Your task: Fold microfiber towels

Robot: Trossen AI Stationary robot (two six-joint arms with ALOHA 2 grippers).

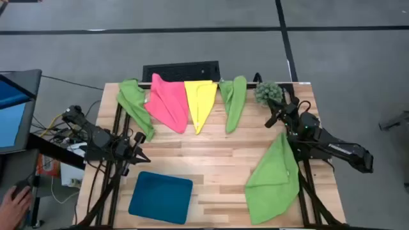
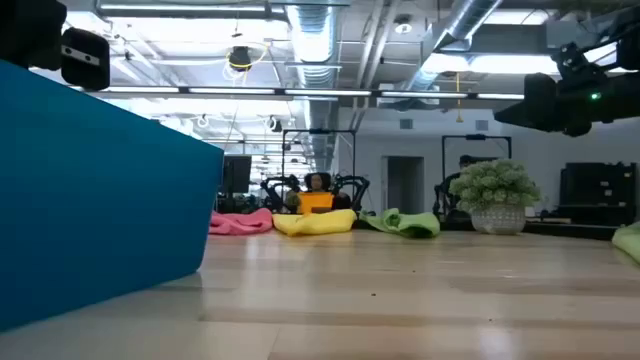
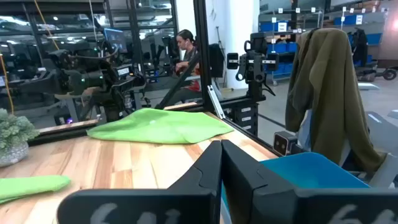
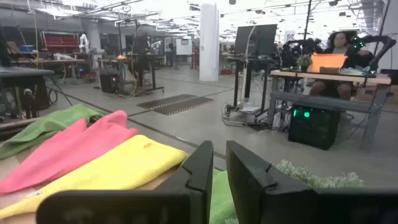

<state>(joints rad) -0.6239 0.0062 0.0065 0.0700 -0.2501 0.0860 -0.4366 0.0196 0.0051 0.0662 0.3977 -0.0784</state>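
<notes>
Four limp microfiber towels hang over the wooden table's [image 1: 211, 160] far edge: lime green [image 1: 135, 105], hot pink [image 1: 166, 101], yellow [image 1: 200, 102], lime green [image 1: 234, 101]; a fifth, lime green towel [image 1: 275, 180] lies flat beside the right gripper [image 1: 273, 118], whose fingers stand slightly apart, grasping nothing; the left gripper [image 1: 137, 155] sits clenched, empty, beside the teal rectangular tray [image 1: 161, 197].

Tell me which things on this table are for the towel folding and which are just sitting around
For the job: big green towel, pink towel, yellow towel, two green towels at the back.
Just lying about: teal tray, plant.
</notes>
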